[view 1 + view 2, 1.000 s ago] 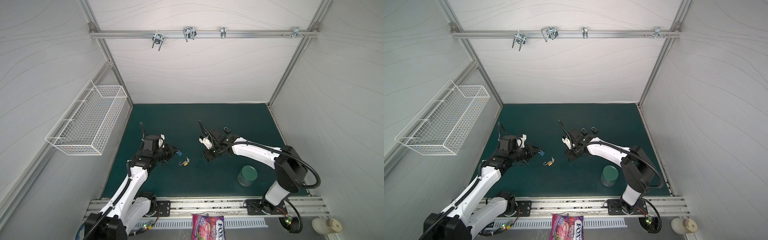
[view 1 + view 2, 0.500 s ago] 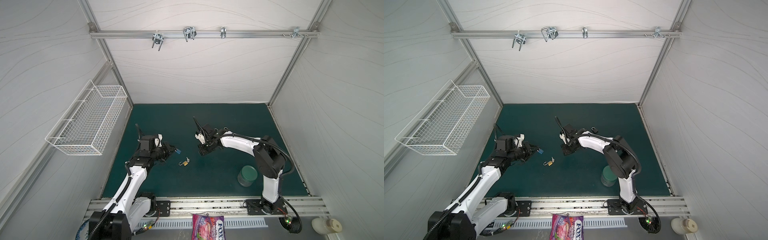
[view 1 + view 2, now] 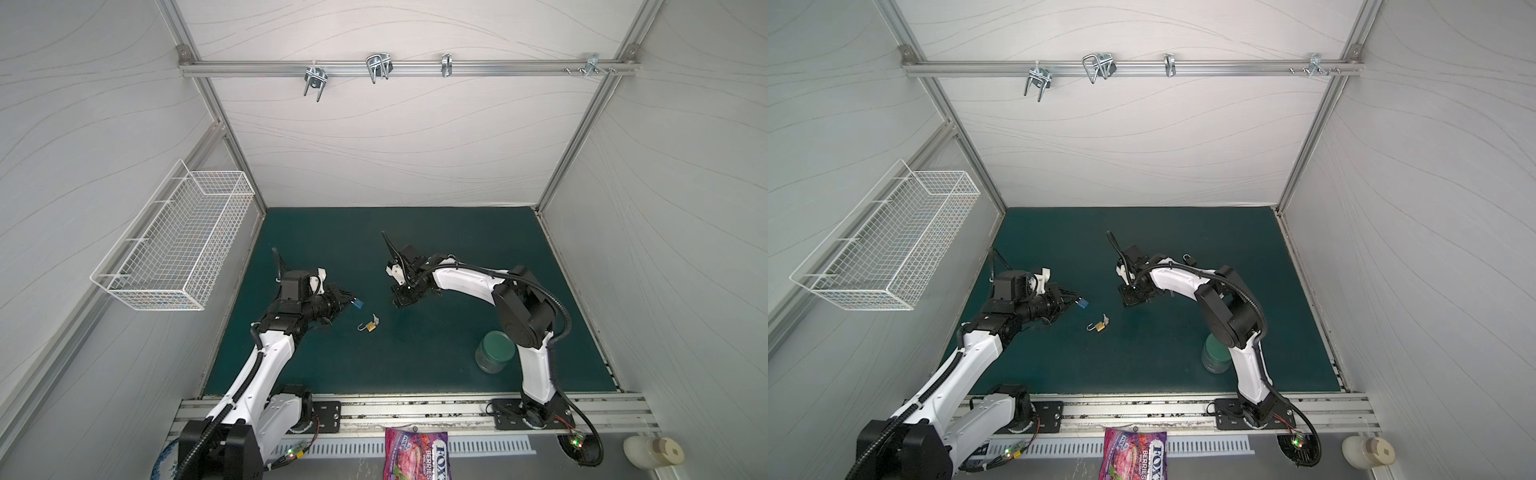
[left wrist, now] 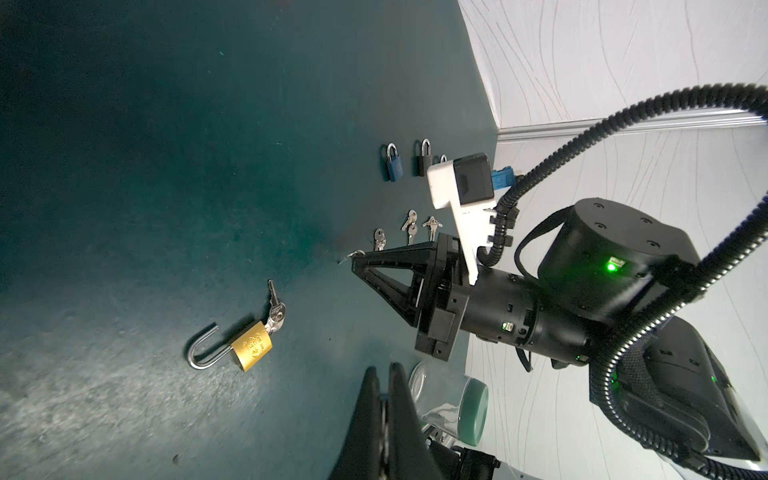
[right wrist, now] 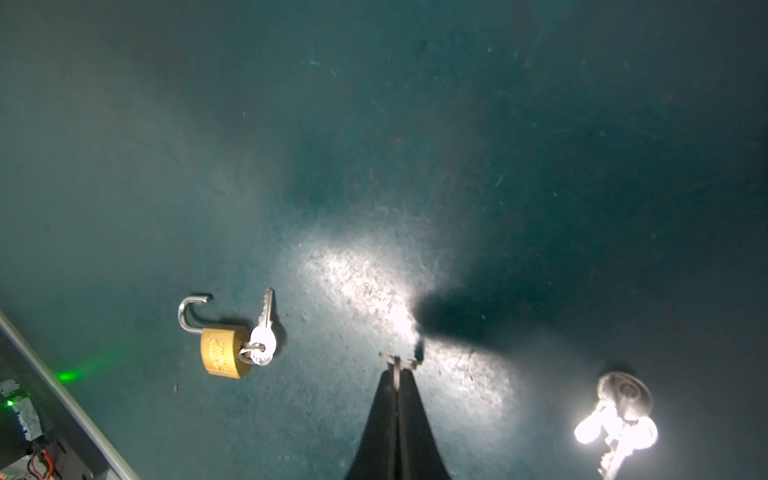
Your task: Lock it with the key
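Both pinched shut, left gripper (image 3: 350, 300) and right gripper (image 3: 400, 302) flank the padlock (image 3: 371, 328) mid-frame, neither touching it (shackle (image 5: 189, 311) open, key (image 5: 264, 332) in); next, I'd guess: pin the body, snap shackle shut, turn key.

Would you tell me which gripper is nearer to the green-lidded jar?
Right. In both top views, the right gripper sits behind and left of the green-lidded jar; the left gripper is farther left again, past the brass padlock.

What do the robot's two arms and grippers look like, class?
The left arm and right arm have white shells, black joints and black ribbed cable hoses. The left gripper and right gripper are black and tapering; the right shows triangular frames.
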`<state>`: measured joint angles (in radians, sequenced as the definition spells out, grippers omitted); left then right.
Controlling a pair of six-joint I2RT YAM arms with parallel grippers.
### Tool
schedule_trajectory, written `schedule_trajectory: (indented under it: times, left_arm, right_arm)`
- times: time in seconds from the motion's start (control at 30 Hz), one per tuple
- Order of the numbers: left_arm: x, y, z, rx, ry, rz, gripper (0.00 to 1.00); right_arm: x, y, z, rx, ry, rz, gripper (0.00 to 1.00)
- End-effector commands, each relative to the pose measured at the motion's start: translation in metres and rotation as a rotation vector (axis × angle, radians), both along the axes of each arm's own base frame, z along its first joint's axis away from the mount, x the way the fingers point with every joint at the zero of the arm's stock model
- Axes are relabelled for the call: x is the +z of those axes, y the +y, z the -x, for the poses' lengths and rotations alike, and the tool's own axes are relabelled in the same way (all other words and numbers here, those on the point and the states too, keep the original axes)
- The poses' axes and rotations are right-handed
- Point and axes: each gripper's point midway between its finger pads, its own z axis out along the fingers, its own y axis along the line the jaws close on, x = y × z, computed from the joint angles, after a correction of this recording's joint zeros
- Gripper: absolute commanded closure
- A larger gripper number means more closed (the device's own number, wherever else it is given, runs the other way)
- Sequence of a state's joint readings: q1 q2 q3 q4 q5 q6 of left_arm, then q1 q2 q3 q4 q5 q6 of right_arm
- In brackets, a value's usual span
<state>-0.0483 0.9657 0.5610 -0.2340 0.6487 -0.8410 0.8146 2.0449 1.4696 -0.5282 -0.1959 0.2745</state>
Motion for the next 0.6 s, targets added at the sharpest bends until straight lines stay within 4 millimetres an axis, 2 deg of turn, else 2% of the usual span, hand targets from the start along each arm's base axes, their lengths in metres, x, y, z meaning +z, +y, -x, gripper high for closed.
schedule_trajectory:
  times: [0.0,0.13,0.27,0.37,0.43,0.47,0.57]
  left_arm:
    - [0.014,-0.001,-0.005,-0.013,-0.057,0.012,1.0]
    - [0.015,-0.001,-0.004,-0.011,-0.064,0.01,1.0]
    - [0.013,-0.002,-0.004,-0.021,-0.063,0.009,1.0]
    - [0.02,-0.005,-0.006,-0.035,-0.087,0.032,1.0]
    - [0.029,-0.01,-0.009,-0.054,-0.123,0.056,1.0]
    - [0.034,-0.012,-0.01,-0.066,-0.139,0.068,1.0]
    - [0.049,-0.026,-0.011,-0.126,-0.19,0.074,1.0]
  right_arm:
    - [-0.012,-0.01,0.004,-0.013,0.048,0.05,0.88]
    - [0.004,-0.009,-0.001,-0.016,0.005,0.032,0.78]
    - [0.044,-0.01,-0.004,-0.016,-0.077,-0.043,0.7]
    - [0.074,-0.021,-0.001,-0.014,-0.18,-0.093,0.63]
    - [0.106,-0.03,0.001,-0.006,-0.294,-0.153,0.59]
    - [0.107,-0.037,0.006,0.002,-0.323,-0.155,0.58]
    - [0.132,-0.056,0.018,0.041,-0.442,-0.198,0.55]
